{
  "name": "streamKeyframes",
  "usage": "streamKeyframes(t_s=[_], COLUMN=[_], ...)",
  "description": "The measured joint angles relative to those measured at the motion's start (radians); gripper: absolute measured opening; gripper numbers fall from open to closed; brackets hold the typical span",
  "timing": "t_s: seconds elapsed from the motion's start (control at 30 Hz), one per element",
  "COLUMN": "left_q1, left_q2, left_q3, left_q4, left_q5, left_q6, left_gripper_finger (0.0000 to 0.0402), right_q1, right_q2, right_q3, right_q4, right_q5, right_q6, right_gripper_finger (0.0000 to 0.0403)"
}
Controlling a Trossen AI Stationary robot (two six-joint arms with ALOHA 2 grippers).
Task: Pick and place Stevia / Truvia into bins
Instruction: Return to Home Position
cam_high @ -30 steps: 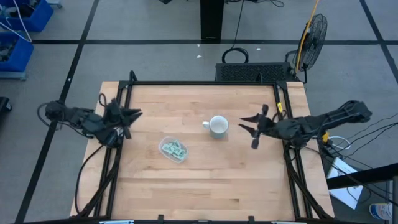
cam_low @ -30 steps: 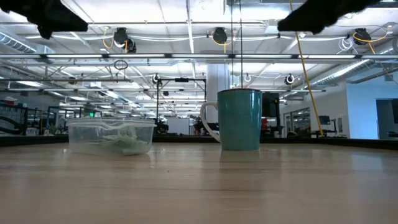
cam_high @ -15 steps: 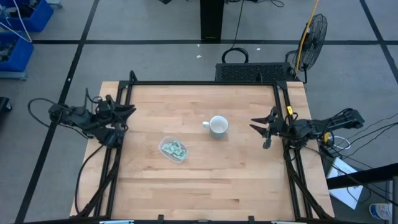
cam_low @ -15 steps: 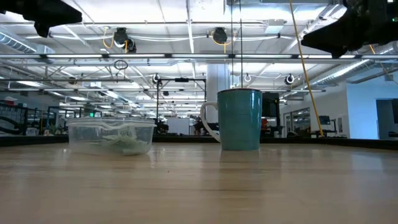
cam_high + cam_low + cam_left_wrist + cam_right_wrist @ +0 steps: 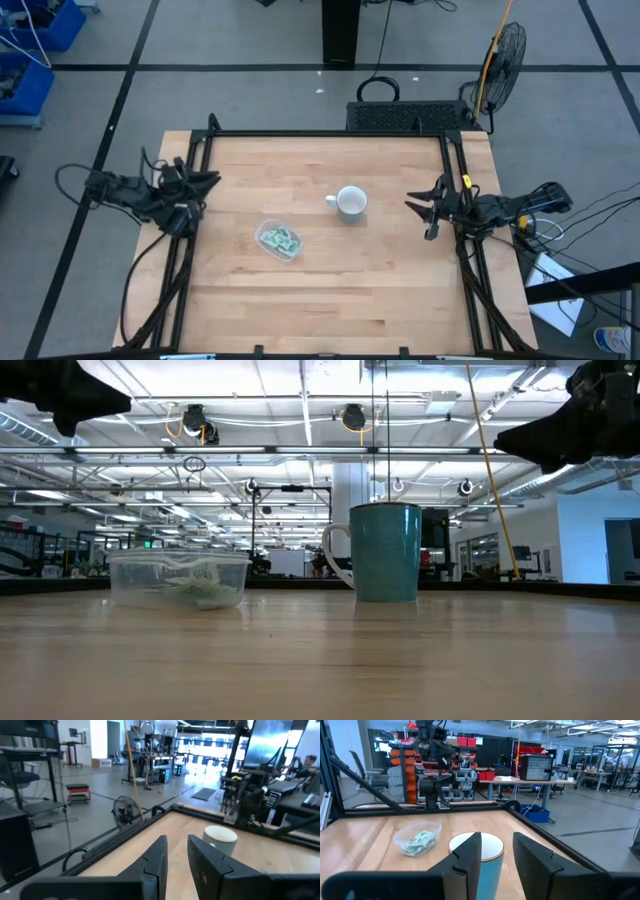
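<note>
Seeing left tool (image 5: pixel 205 188) at the left edge of the surface (image 5: pixel 330 290), fingers a narrow gap apart, holding nothing. Same for right tool (image 5: pixel 421 207) at the right edge: parted wider, empty. Comparing with a second ago: both drawn back off the middle toward the sides. Right one now well apart from the mug (image 5: pixel 350 203), arm folded up more. Finding the packets (image 5: pixel 284 239) heaped inside the clear bin (image 5: pixel 261 233), near the mug on the left arm's side, not touching it. Spotting none loose on the surface. Reading that as sorting done, with only the retreat to rest left. Nothing near either tool to snag on the way.
</note>
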Motion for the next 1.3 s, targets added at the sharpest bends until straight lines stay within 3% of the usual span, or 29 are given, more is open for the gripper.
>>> streamKeyframes(t_s=[0.27, 0.37, 0.53, 0.93, 1.3], left_q1=[0.0, 0.0, 0.0, 0.001, 0.002], left_q2=[-0.001, 0.0, -0.001, 0.002, 0.003], left_q3=[-0.176, -0.242, -0.311, -0.401, -0.428], left_q4=[0.192, 0.246, 0.324, 0.433, 0.514], left_q5=[0.045, 0.163, 0.323, 0.347, 0.491], left_q6=[0.043, 0.093, 0.177, 0.173, 0.244], left_gripper_finger=[0.0079, 0.0079, 0.0079, 0.0079, 0.0079], right_q1=[0.0, 0.0, 0.0, 0.0, 0.0], right_q2=[-0.023, -0.023, -0.023, -0.023, -0.023], right_q3=[-0.046, -0.058, -0.06, -0.061, -0.063], right_q4=[0.049, 0.064, 0.079, 0.081, 0.079], right_q5=[-0.024, -0.08, -0.074, -0.074, -0.074], right_q6=[0.004, -0.002, -0.014, -0.036, -0.036], right_gripper_finger=[0.0107, 0.0106, 0.0106, 0.0107, 0.0107])
